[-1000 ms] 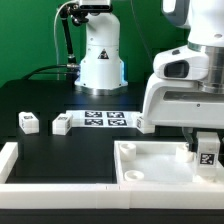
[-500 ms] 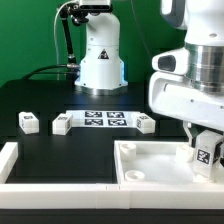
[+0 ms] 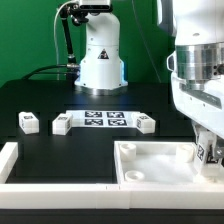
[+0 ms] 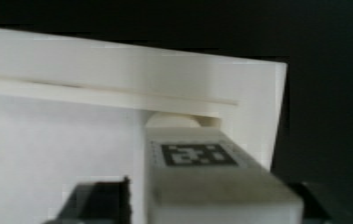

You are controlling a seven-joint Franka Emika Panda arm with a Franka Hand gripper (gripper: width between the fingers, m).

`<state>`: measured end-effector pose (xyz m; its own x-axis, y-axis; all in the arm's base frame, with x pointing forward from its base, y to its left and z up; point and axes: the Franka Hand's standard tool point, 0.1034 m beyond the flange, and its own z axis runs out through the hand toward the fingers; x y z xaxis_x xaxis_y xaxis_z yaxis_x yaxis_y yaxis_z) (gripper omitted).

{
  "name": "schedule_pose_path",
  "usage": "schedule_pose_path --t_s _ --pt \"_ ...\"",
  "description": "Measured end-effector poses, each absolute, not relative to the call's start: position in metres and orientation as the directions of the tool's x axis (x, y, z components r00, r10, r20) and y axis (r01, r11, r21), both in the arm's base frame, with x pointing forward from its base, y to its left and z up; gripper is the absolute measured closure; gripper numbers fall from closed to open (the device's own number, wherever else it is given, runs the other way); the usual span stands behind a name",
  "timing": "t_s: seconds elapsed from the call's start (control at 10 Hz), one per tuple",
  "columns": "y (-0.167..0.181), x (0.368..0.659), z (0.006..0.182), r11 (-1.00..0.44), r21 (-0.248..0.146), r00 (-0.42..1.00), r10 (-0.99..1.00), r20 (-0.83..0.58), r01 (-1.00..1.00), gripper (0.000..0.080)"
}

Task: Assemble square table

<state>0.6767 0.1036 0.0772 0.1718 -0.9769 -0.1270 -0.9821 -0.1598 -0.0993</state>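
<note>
The white square table top [image 3: 160, 165] lies at the front right of the black table, rim up, with round corner sockets. My gripper [image 3: 208, 153] is shut on a white tagged leg [image 3: 207, 151] and holds it upright over the top's front right corner. In the wrist view the leg [image 4: 199, 160] fills the space between my dark fingers [image 4: 102, 200], with the top's corner [image 4: 84, 120] beneath it. My gripper [image 4: 205, 205] stands low over that corner. Three more legs lie loose on the table: one at the exterior view's left [image 3: 28, 122], one beside it [image 3: 62, 124], one further right [image 3: 146, 123].
The marker board [image 3: 105, 119] lies flat between the loose legs. A low white border wall [image 3: 12, 160] runs along the front and left. The arm's base [image 3: 100, 55] stands at the back.
My gripper has turned almost in place with the leg in it, and the leg still sits near the top's right edge.
</note>
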Motion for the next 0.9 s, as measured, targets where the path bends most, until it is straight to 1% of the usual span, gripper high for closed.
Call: schedule_pose_path --t_s 0.1,0.2,0.3,0.4,0.5,0.6,0.7,0.8,0.9 --pt "0.1018 0.6699 0.0798 -0.329 -0.046 0.333 -0.933 -0.137 -0.943 0.028" --pt "0.1022 0.6733 0.0803 -0.52 -0.04 0.521 -0.845 -0.116 -0.853 0.028" --pt "0.1051 0.6738 0.078 -0.64 -0.048 0.641 -0.76 -0.109 -0.767 0.0179" --pt "0.104 0.6739 0.0778 -0.672 -0.053 0.673 -0.732 -0.106 -0.739 0.0156" --pt "0.1033 0.6738 0.0774 -0.709 -0.057 0.71 -0.697 -0.103 -0.703 0.0156" --pt "0.1029 0.6738 0.0774 -0.766 -0.064 0.768 -0.633 -0.097 -0.64 0.0151" --pt "0.1012 0.674 0.0777 -0.843 -0.062 0.845 -0.529 -0.081 -0.534 0.0151" --pt "0.0991 0.6761 0.0796 -0.933 -0.04 0.933 -0.355 -0.049 -0.357 0.015" --pt "0.1024 0.6763 0.0775 -0.998 -0.007 0.998 -0.063 -0.03 -0.063 0.015"
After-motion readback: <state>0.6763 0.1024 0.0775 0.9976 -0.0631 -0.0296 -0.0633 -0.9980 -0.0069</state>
